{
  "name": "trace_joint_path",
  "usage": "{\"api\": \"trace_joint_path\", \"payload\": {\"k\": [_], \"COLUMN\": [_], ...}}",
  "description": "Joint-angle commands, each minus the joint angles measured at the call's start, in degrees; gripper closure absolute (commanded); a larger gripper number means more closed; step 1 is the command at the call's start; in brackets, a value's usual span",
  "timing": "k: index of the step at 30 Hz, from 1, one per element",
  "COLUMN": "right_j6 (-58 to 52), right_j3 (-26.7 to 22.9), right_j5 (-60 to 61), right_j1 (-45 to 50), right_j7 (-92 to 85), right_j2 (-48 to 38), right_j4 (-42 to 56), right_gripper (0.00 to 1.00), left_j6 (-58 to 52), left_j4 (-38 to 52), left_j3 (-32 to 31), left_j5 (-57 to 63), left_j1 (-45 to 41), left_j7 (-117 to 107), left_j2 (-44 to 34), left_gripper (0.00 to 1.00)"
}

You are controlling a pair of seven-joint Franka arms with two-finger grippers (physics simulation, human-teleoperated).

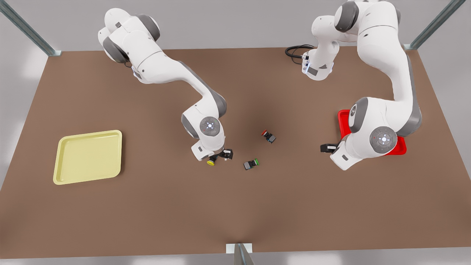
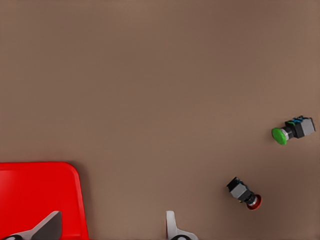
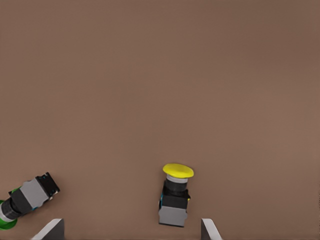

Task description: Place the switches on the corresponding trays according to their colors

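We take the yellow switch (image 1: pixel 211 162) as our landmark: it lies on its side on the brown table (image 1: pixel 147 206), near the table's middle, with its cap pointing toward the front view's lower left. In the right wrist view the same yellow switch (image 3: pixel 175 196) sits between the two spread fingertips (image 3: pixel 50 229) of the right gripper (image 3: pixel 131 231), and neither tip touches it, so that gripper stands released around the switch. In the front view the right gripper (image 1: pixel 218 157) hangs directly above the yellow switch, at the end of the arm on the front view's left.

Just to the front view's right of the yellow switch lies the green switch (image 1: pixel 251 163), also on its side, apart from it. Farther off on that side, and toward the table's far edge, lies the red switch (image 1: pixel 268 136), tipped over too; we see both again in the left wrist view, the green switch (image 2: pixel 293 130) and the red switch (image 2: pixel 244 193), well apart from each other.

Well beyond these, still farther from the yellow switch, the left gripper (image 1: pixel 328 148) hovers at the edge of the red tray (image 1: pixel 343 121), whose corner (image 2: pixel 40 192) shows beside the open, empty fingers (image 2: pixel 171 227).

On the yellow switch's opposite side, well apart, the pale yellow tray (image 1: pixel 88 156) rests flat on the table.
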Motion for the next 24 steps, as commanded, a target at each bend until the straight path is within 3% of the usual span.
{"api": "trace_joint_path", "payload": {"k": [1, 3, 11, 14, 24], "right_j6": [0.02, 6.17, 8.36, 14.87, 18.91], "right_j3": [0.00, -0.09, -0.53, -0.96, -0.96], "right_j5": [0.00, 0.00, 0.26, 0.44, 2.10], "right_j1": [0.00, -0.09, 0.00, 0.00, 0.00], "right_j7": [0.00, 0.09, 1.14, 1.14, 1.32], "right_j2": [-0.02, -0.02, 2.26, 0.77, 1.65], "right_j4": [-0.68, -5.78, -6.92, -13.51, -15.97], "right_gripper": [0.00, 0.00, 0.00, 0.00, 0.00], "left_j6": [0.33, 2.61, 8.15, 10.35, 16.24], "left_j4": [0.00, -0.27, -1.32, -0.36, -0.53], "left_j3": [-0.10, -0.89, -3.00, -3.35, -3.35], "left_j5": [-0.01, -0.01, -0.01, 0.07, 0.43], "left_j1": [0.04, -0.39, -4.17, -5.84, -8.13], "left_j7": [-0.28, -1.25, -6.34, -9.33, -11.27], "left_j2": [0.18, 1.32, 3.96, 6.51, 9.76], "left_gripper": [0.00, 0.00, 0.00, 0.00, 0.00]}}
